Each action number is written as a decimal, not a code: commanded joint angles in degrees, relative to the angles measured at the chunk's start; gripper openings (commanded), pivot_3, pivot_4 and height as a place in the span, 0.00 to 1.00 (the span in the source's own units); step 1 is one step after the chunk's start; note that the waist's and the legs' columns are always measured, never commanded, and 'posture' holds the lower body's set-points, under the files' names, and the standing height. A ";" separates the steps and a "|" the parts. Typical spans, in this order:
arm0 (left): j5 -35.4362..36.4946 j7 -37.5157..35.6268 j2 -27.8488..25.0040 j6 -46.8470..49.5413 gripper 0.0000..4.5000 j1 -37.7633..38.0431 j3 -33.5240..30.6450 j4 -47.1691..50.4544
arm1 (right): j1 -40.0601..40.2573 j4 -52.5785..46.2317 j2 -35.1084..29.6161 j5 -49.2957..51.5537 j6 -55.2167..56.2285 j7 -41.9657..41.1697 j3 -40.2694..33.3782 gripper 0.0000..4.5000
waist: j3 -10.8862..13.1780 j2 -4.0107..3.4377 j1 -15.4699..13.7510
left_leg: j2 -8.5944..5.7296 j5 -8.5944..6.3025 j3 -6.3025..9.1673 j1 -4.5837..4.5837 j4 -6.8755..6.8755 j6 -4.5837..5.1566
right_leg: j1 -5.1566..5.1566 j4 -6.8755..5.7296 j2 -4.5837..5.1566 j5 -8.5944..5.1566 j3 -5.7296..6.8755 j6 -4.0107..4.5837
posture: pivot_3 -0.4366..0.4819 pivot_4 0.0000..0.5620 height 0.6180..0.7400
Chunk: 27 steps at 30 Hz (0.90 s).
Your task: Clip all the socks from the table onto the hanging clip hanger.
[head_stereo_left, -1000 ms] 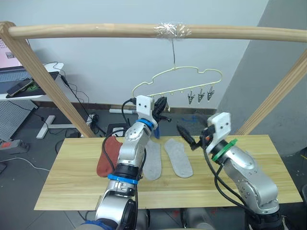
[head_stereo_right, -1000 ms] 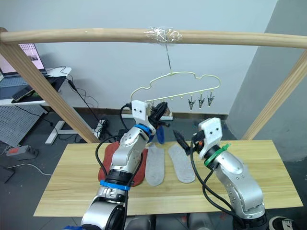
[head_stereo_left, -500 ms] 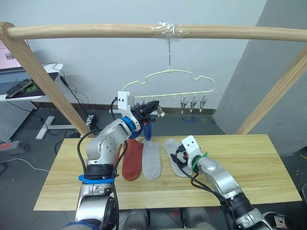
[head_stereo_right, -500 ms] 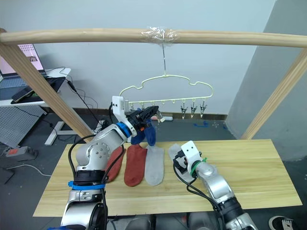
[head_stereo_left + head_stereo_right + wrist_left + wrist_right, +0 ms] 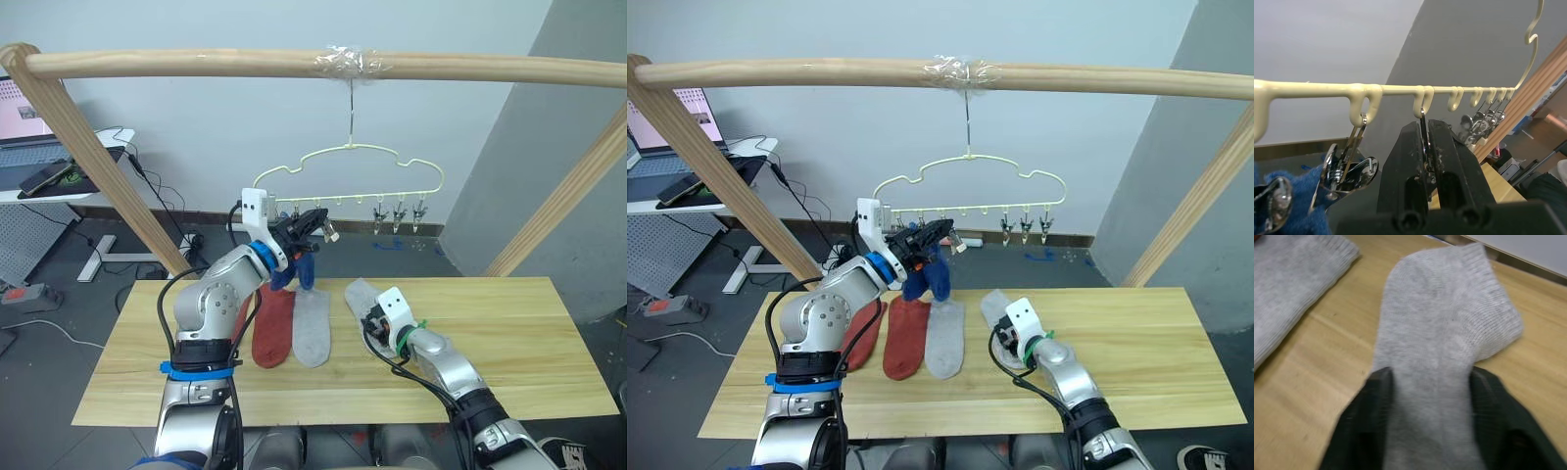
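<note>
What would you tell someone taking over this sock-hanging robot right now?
Left tool: shut on a small metal clip of the pale-gold wire hanger.
Right tool: open, straddling a light grey sock on the light wooden table.
Done: blue sock fabric hangs at the hanger's left end.
Left: two rust-red socks, a second grey sock and the straddled one lie on the table; three right-end clips hang free.
</note>
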<state>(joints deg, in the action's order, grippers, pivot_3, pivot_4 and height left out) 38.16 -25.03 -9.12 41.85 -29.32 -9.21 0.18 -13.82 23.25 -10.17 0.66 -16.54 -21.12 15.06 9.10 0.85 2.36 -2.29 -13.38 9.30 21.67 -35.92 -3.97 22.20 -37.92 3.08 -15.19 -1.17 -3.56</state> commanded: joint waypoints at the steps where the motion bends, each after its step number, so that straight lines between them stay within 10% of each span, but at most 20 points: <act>1: 0.11 -0.31 -0.08 -1.62 0.00 -0.22 -0.46 0.96 | 2.10 -2.91 -1.24 -0.17 0.15 -2.34 -0.21 0.15 | 0.00 0.00 -0.02 | 0.00 0.00 0.00 0.01 0.00 0.00 | 0.00 0.01 0.00 0.00 0.00 0.00 | 0.47 0.22 1.00; 3: 0.14 -0.38 0.15 -1.70 0.00 -0.44 -0.35 0.37 | 3.59 -6.54 -1.82 1.02 0.11 -3.79 -0.98 0.01 | 0.00 0.00 -0.04 | 0.00 0.00 0.00 0.01 -0.01 0.00 | 0.00 0.00 0.00 0.00 0.00 0.00 | 0.47 0.23 1.00; 16: 2.38 -1.44 -0.18 -0.16 0.00 -0.48 -2.00 -1.31 | 13.48 -42.09 -4.15 23.63 -11.30 -15.42 -7.96 0.01 | 0.04 0.00 0.05 | 0.02 -0.01 0.02 0.08 0.01 0.00 | 0.03 0.06 0.00 -0.01 0.03 -0.02 | 0.45 0.25 1.00; 27: 6.66 -1.09 0.70 2.99 0.00 -0.71 -2.32 0.66 | 14.36 -46.40 -1.55 33.88 -18.31 -14.06 -8.48 0.01 | 0.06 0.00 0.01 | 0.03 -0.02 0.01 0.10 0.02 0.01 | 0.04 0.13 0.00 -0.01 0.04 -0.02 | 0.44 0.26 1.00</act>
<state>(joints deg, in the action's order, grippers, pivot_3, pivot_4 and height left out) 43.11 -25.79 -8.64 44.45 -29.47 -11.55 -1.32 1.04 -20.69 -12.14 32.77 -34.78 -35.33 7.56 9.16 0.85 2.37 -2.27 -13.40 9.32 21.78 -35.89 -3.96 22.24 -37.78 3.09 -15.20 -1.13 -3.58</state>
